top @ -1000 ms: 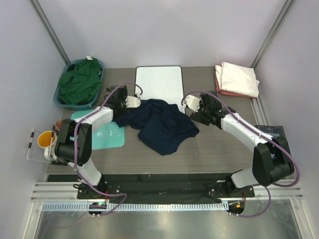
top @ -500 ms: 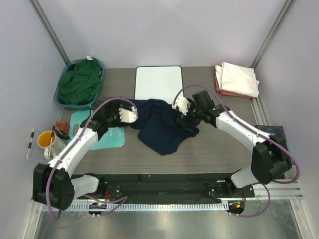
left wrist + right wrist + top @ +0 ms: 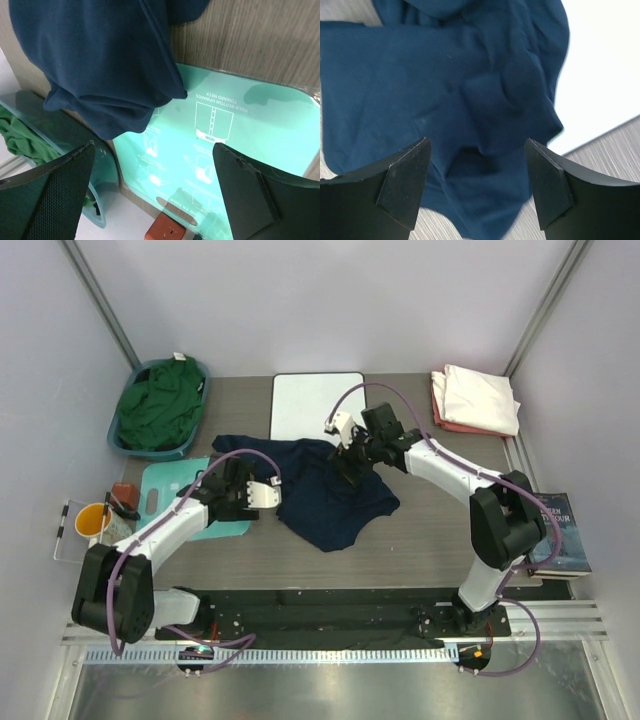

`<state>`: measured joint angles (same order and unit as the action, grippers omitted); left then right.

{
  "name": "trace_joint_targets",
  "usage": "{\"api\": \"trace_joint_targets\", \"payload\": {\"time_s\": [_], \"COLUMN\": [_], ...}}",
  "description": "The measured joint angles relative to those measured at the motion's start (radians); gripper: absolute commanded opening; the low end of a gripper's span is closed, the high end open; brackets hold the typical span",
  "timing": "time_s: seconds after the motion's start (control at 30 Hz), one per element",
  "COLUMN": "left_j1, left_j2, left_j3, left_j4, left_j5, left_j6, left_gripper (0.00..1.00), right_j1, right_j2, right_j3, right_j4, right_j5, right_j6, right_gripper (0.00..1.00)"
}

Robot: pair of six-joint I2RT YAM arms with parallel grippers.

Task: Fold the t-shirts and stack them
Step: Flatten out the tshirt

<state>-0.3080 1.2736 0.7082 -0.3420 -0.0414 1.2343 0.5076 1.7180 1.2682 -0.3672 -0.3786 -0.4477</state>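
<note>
**Right arm swings in, left backs off**

The right gripper (image 3: 347, 462) has crossed onto the crumpled navy t-shirt (image 3: 330, 502) mid-table, jaws apart with nothing pinched. The left gripper (image 3: 270, 490) has drawn back, wide open and empty, so spreading looks next. Only the left wrist view shows a sleeve lapping the teal mat (image 3: 240, 125) — folding diagrams are printed there.

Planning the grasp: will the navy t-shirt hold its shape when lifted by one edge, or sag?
Probably sags: the navy t-shirt lies crumpled in soft folds, one edge lapping onto the white board. Likely light, being thin cloth. Pushed, it would probably bunch rather than slide.
</note>
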Motion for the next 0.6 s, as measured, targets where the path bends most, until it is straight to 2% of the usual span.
{"api": "trace_joint_targets", "payload": {"time_s": [0.07,0.1,0.2,0.37,0.47,0.5,0.6], "left_j1": [0.000,0.000,0.000,0.000,0.000,0.000,0.000], "left_j2": [0.025,0.037,0.075,0.112,0.114,0.116,0.122], "left_j3": [0.000,0.000,0.000,0.000,0.002,0.003,0.006], "left_j4": [0.023,0.035,0.072,0.114,0.129,0.132,0.144], "left_j5": [-0.010,-0.015,-0.037,-0.061,-0.064,-0.064,-0.067], "left_j6": [-0.005,-0.008,-0.024,-0.045,-0.050,-0.051,-0.053], "left_gripper": [1.00,1.00,1.00,1.00,1.00,1.00,1.00], "right_j1": [0.019,0.029,0.045,0.053,0.053,0.053,0.053], "right_j2": [0.018,0.025,0.045,0.060,0.060,0.060,0.060], "right_j3": [0.005,0.006,0.006,0.006,0.005,0.003,-0.010], "right_j4": [0.011,0.013,0.015,0.014,0.014,0.015,0.016], "right_j5": [-0.009,-0.013,-0.019,-0.024,-0.015,-0.008,0.014], "right_j6": [0.007,0.010,0.010,0.005,-0.007,-0.014,-0.035], "right_gripper": [0.77,0.72,0.67,0.61,0.45,0.34,0.28]}}
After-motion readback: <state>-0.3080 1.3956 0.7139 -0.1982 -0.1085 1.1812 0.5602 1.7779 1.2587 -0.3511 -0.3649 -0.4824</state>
